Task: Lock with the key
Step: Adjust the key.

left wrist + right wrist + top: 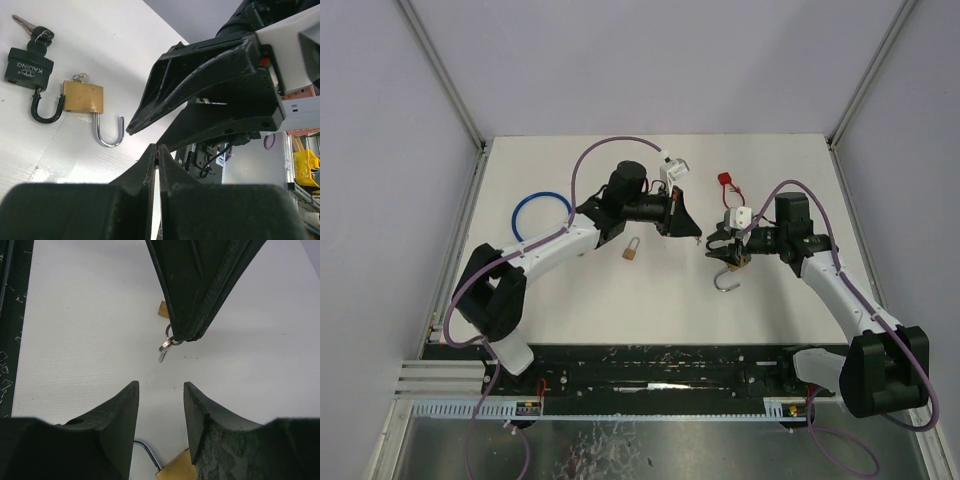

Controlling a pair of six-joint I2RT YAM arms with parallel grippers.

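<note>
Nearest my left wrist lens is my left gripper (pixel 156 148), its jaws pressed flat together. Seen from my right wrist, a small silver key (pixel 163 353) on a split ring dangles from their tip, pinched there above the table (pixel 570 300). My right gripper (pixel 160 387) faces it with jaws apart and nothing held between them. A brass padlock (pixel 83 97) lies partly under one of its fingers, near the middle of the table. Its silver shackle (pixel 109 134) is swung open with one leg free. Just beside it lies a black padlock (pixel 27 67) with a black-headed key (pixel 37 36) at its top, its dark shackle reaching the brass body's side. A small brass padlock (pixel 632 250) sits apart, nearer my left arm. A blue ring (pixel 515 215) lies farther left, and a red tag (pixel 725 180) lies toward the back. The tabletop is matte white and finely textured, with a black rail (pixel 660 370) along its near edge. Pale lavender walls (pixel 620 60) in metal framing close in the other sides.
</note>
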